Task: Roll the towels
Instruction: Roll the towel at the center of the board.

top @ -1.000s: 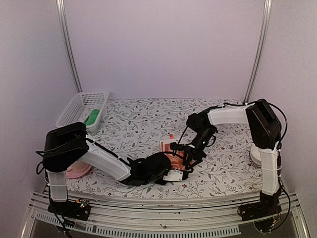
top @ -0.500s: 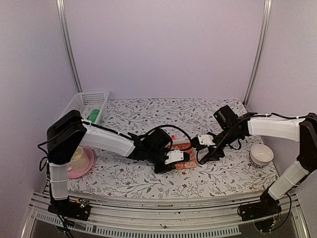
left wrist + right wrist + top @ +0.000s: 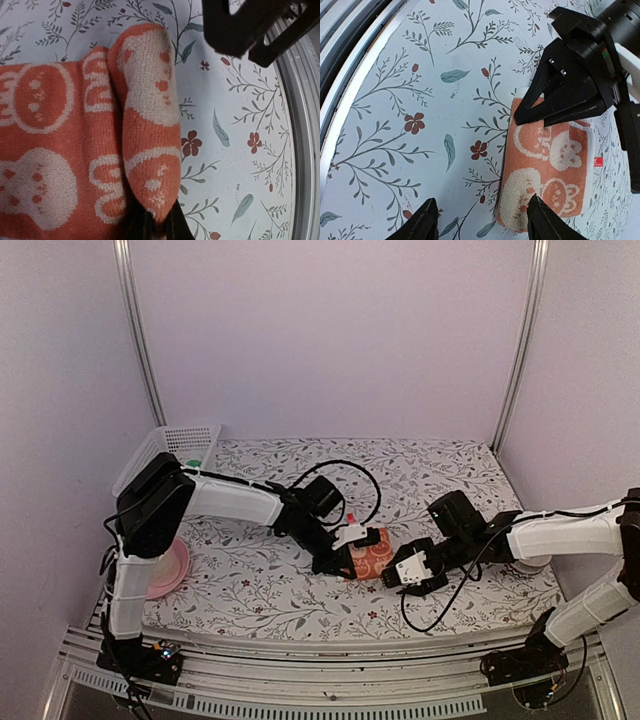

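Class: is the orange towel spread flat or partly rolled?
Partly rolled: the orange towel has one edge curled over, pinched by the left gripper.

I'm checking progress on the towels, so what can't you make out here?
Green towel: top view, only a sliver shows above the left arm.
Orange towel: top view, left gripper covers its left end.
Fingertips of the left gripper: left wrist view, cut by the bottom edge, under the towel fold.

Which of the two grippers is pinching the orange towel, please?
The left gripper: its jaws are shut on a fold of the orange towel, whereas the right gripper stands open near the towel's end, gripping nothing.
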Controlling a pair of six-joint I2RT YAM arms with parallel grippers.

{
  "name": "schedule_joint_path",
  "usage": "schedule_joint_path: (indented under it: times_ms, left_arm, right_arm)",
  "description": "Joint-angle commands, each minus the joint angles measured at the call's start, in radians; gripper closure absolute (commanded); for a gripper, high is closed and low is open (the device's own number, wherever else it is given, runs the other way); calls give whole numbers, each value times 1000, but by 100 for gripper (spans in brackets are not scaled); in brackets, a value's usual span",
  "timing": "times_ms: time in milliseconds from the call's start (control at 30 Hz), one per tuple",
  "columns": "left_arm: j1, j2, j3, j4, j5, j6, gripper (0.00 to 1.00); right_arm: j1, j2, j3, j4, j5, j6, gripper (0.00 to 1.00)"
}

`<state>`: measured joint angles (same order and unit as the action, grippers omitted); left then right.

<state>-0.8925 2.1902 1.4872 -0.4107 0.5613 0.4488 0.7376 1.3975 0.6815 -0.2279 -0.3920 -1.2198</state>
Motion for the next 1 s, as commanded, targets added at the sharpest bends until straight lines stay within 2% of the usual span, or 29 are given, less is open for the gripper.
schedule_joint_path:
  times_ms: [0, 200, 367, 533, 767, 967]
  left_arm:
    - [4, 97, 11, -218, 40, -13, 100]
    - [8, 115, 36, -240, 38, -7, 100]
    - [13, 127, 55, -256, 52, -5, 100]
    - [20, 140, 63, -259, 63, -5, 100]
    - [21, 157, 70, -264, 61, -11, 100]
    - [23, 158, 80, -266, 59, -12, 100]
  right_arm:
    - [70, 49, -28, 210, 135, 32, 39]
    - [119, 132, -25, 309, 238, 60, 39]
    - [136, 173, -37, 343, 280, 63, 47]
    - [143, 148, -72, 389, 292, 56, 48]
    - [158, 58, -120, 408, 239, 37, 42]
    - [165, 95, -112, 406, 269, 40, 45]
